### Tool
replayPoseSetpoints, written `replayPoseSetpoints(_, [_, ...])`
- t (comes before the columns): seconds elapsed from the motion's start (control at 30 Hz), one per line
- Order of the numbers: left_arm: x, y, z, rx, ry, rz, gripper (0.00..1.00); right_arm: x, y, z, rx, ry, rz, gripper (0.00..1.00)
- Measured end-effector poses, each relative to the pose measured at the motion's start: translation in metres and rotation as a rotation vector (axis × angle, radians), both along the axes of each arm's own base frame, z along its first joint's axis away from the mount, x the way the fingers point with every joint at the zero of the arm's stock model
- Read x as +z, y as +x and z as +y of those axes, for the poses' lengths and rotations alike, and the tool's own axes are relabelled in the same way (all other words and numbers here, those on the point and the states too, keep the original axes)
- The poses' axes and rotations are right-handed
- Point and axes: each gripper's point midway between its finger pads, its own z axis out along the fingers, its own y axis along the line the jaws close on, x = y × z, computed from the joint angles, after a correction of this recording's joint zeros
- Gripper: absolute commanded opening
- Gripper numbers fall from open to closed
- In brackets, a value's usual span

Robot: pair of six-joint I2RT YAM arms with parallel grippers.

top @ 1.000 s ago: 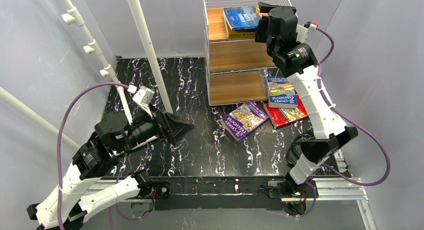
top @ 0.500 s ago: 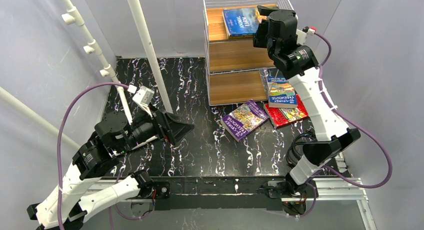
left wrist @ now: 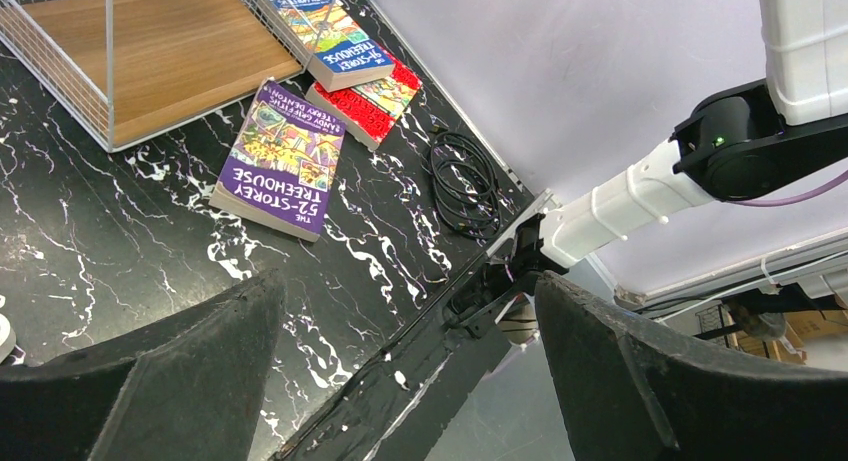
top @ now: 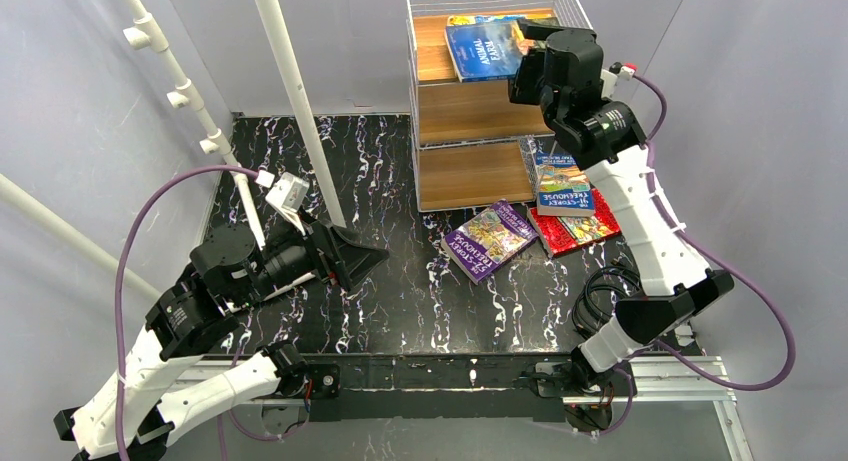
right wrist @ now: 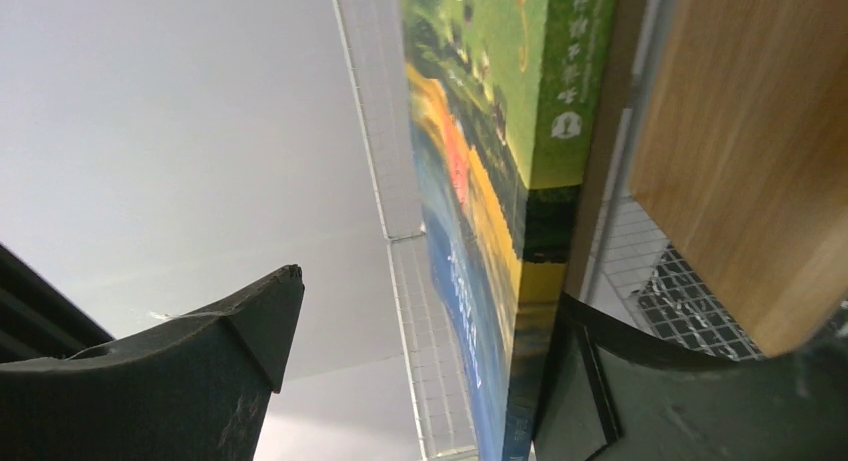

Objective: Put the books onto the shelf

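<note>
White pole (top: 295, 91) near the shelf (top: 470, 111)

White wire-mesh and wood shelf (top: 470, 111), glossy black marbled table (top: 400, 301), shiny paperback books (top: 490, 239)

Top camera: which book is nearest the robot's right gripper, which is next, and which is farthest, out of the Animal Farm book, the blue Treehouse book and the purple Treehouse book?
From the right gripper:
1. Animal Farm book: right beside it, on the top board of the shelf.
2. blue Treehouse book: low down, by the shelf's right side.
3. purple Treehouse book: out on the table, in front of the shelf.
</note>
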Motion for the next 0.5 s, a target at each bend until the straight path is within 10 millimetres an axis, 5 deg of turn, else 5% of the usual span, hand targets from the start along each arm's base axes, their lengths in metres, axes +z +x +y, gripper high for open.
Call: replayPoseSetpoints(0.5, [-0.004, 0.001, -0.001, 0.000, 0.006, 0.005, 0.92, -0.028, -0.004, 0.001, 0.017, -0.051, 0.076, 0.83])
